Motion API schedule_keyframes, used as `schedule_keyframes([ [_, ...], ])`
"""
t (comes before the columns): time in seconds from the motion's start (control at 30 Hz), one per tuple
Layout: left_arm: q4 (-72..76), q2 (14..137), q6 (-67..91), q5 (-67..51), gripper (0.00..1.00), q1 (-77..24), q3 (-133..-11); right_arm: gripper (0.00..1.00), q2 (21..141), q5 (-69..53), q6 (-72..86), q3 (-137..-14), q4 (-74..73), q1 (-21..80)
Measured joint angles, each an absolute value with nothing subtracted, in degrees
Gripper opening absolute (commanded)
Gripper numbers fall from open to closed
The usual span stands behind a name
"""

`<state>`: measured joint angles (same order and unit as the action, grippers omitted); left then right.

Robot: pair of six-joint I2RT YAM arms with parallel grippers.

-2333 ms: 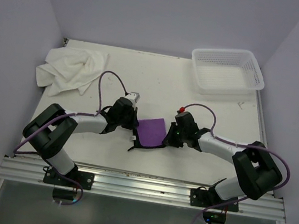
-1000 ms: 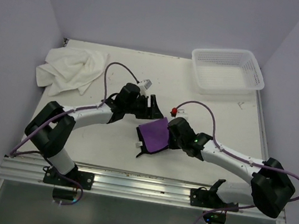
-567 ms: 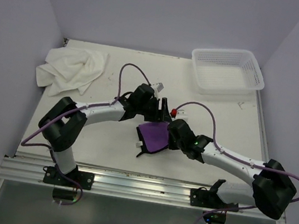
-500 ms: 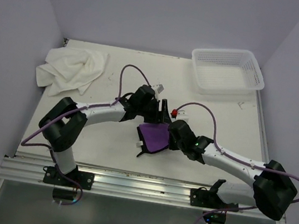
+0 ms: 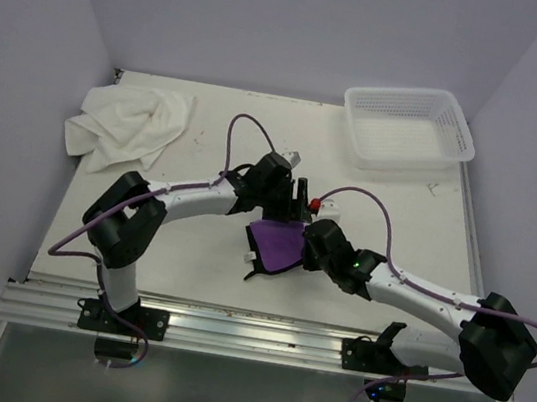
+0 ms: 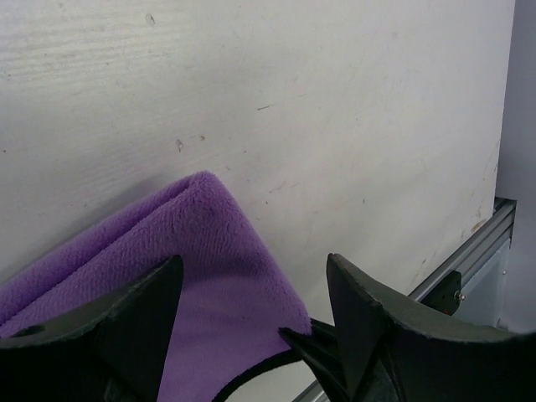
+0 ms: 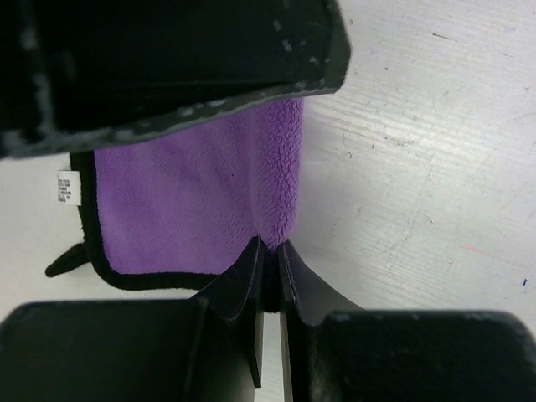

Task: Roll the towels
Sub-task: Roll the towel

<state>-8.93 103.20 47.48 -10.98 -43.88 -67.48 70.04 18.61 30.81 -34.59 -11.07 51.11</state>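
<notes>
Purple towel (image 5: 275, 245) is being pinched at its right edge by the closed right gripper (image 7: 268, 251) — the wide-open, empty left gripper (image 6: 253, 263) is being brought across to its far edge, likely for rolling.

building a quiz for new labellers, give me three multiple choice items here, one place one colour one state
1. Where does the white towel lie? A far left of the table B its centre C its near edge
2. What colour is the small towel? A green B purple C red
3. How is the right gripper? A wide open B shut on the small towel's edge C hidden
Answers: 1 A, it lies crumpled at the far left; 2 B, purple with dark edging; 3 B, its fingers pinch the fold.
</notes>
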Motion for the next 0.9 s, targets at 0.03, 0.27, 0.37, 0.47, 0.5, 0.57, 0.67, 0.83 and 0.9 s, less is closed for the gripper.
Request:
schedule_keyframes([
  [0.03,-9.13,103.7,47.48,-10.76,0.73,-44.01,-68.27,0.0,69.69,18.63,30.79,-34.44,-10.98,51.11],
  [0.27,-12.14,106.87,47.31,-9.45,0.73,-45.34,-72.9,0.0,69.21,18.65,30.37,-34.22,-10.22,51.35],
  [0.37,-14.15,107.59,46.85,-8.4,0.73,-45.87,-74.41,0.0,69.21,18.68,30.24,-34.04,-9.63,51.42],
  [0.47,-16.01,107.85,46.33,-7.53,0.71,-46.19,-75.2,0.0,69.21,18.81,29.93,-33.89,-9.32,51.51],
  [0.5,-16.71,107.96,45.98,-7.2,0.7,-46.3,-75.48,0.0,69.23,18.9,29.87,-33.82,-9.21,51.62],
  [0.57,-18.15,108.2,45.52,-6.59,0.68,-46.48,-76.12,0.0,69.25,19.07,29.74,-33.63,-8.95,51.77],
  [0.67,-20.73,108.9,44.75,-5.32,0.65,-46.83,-77.89,0.0,69.25,19.51,29.54,-33.28,-8.49,52.03],
  [0.83,-23.4,110.3,43.68,-2.83,0.62,-47.75,-80.73,0.0,69.25,20.14,29.3,-32.93,-7.94,52.38],
  [0.9,-24.45,110.98,43.4,-2.15,0.61,-48.18,-81.82,0.0,69.25,20.21,29.26,-32.64,-7.66,52.51],
])
